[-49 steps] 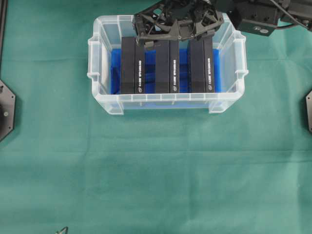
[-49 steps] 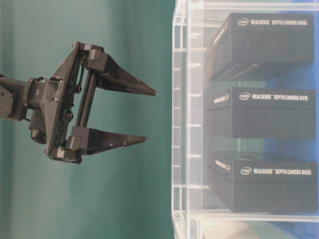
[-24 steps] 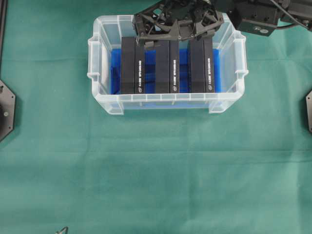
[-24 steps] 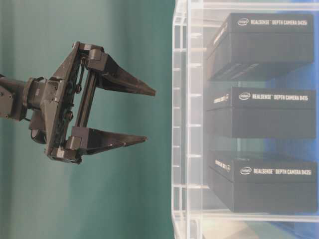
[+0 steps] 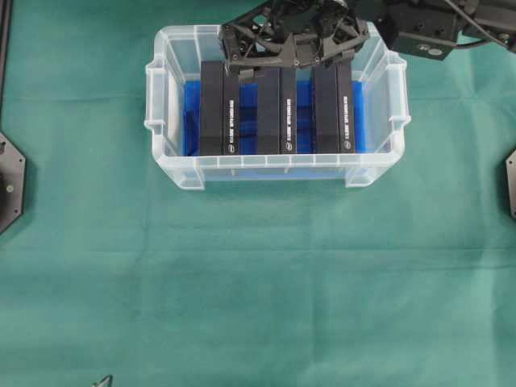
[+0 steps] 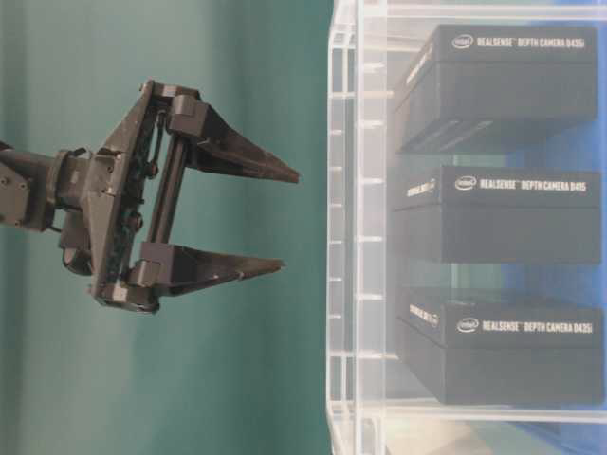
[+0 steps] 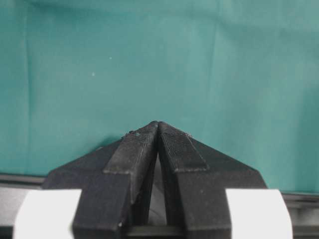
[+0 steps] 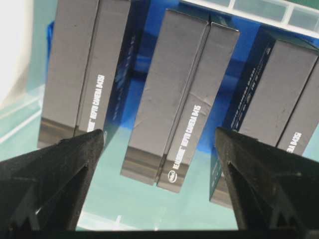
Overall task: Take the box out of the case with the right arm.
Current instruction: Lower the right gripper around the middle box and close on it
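A green cloth [image 5: 242,282] covers the table, and on it near the far edge sits the case [image 5: 165,153], a clear bin with a blue floor. Three black boxes stand side by side in it; the middle box [image 5: 276,109] is the likely target, though which one is meant cannot be told for sure. The right arm [image 5: 419,28] reaches in from the upper right, and its gripper [image 5: 294,52] hangs over the far ends of the boxes with its jaws spread wide and nothing between them. In the wrist view the middle box lies centred between the two tips. This looks like the approach step: next the gripper should descend astride that box and close. The left gripper [image 7: 158,124] has its jaws together over bare cloth.
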Robot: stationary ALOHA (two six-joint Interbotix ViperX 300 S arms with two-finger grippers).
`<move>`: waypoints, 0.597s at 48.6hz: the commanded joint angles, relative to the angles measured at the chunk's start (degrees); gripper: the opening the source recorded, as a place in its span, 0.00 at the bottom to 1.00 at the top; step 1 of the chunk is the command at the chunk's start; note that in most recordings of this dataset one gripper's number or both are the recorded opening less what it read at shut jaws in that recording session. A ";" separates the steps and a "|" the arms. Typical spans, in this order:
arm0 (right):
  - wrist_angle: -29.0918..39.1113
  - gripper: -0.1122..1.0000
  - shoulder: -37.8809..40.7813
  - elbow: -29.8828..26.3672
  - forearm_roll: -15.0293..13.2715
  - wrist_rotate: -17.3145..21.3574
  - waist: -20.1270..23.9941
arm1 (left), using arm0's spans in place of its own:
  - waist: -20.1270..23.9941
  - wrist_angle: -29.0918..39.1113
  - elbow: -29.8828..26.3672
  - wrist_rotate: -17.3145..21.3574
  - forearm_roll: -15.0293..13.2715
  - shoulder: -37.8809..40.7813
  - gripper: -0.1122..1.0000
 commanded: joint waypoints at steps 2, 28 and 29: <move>0.00 0.93 -0.88 -0.88 0.00 -0.09 0.18 | -0.09 -0.18 -1.32 0.00 0.18 0.18 0.12; -4.48 0.93 0.88 4.22 0.09 0.53 0.18 | -0.18 -0.18 -1.23 0.00 0.18 0.18 0.12; -5.10 0.93 0.88 4.48 0.09 0.53 0.18 | -0.09 -0.18 -1.23 0.00 0.18 0.18 0.12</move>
